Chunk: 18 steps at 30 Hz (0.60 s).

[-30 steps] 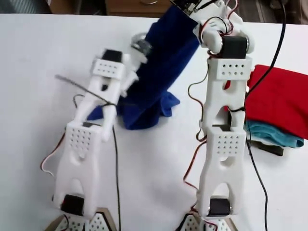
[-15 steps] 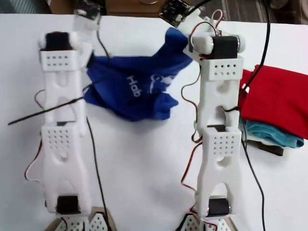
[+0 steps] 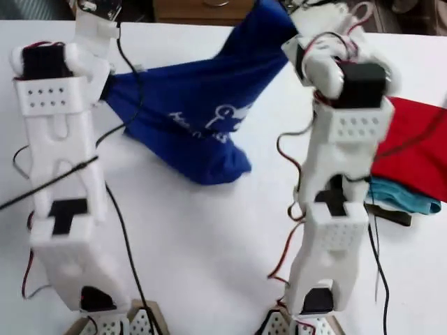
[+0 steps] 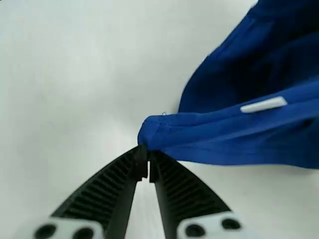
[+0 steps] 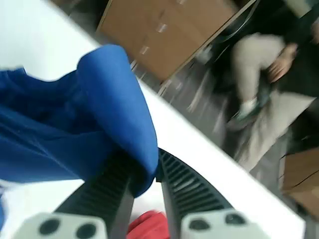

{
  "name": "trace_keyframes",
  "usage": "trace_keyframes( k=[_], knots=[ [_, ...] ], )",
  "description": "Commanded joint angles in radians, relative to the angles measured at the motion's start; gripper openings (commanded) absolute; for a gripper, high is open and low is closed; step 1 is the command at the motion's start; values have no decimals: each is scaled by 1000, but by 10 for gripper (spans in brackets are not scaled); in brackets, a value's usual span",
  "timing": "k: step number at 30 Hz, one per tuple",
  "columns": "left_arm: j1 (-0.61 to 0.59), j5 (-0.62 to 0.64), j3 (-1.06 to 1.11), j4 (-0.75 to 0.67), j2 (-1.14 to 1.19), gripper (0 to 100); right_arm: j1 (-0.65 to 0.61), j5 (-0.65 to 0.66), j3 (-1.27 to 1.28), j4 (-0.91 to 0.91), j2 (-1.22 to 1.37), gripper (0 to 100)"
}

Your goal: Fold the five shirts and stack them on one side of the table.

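A blue shirt with white print hangs stretched between the two arms above the table, its lower end resting on the white tabletop. My left gripper is shut on one corner of the blue shirt at the far left. At the far middle, my right gripper is shut on another fold of the blue shirt, held higher. A folded red shirt lies on a teal shirt at the right edge.
Cables run along both white arms. A dark flat strip lies beside the teal shirt. A brown cabinet stands beyond the table's far edge.
The left arm swung from the shirt's middle to the far left with a corner in its gripper. The shirt went from a hanging bundle to spread wide between both grippers.
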Motion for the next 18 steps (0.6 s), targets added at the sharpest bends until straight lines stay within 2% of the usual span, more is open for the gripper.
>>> trace_keyframes(
  k=[1, 4, 9, 15, 18],
  knots=[
    [-12, -49, 128, 18, -252, 21, 24, -8, -3, 7, -179, 20],
    [-23, -94, 251, 17, -404, 21, 24, -9, 124, 10, -272, 21],
    [-64, -170, 390, 15, -582, 21, 13, -41, 631, 8, -522, 22],
    [-173, -255, 401, 14, -629, 21, -61, -222, 1250, -10, -912, 22],
    [-210, -259, 403, -2, -628, 21, -70, -232, 1568, -108, -1066, 22]
  ],
)
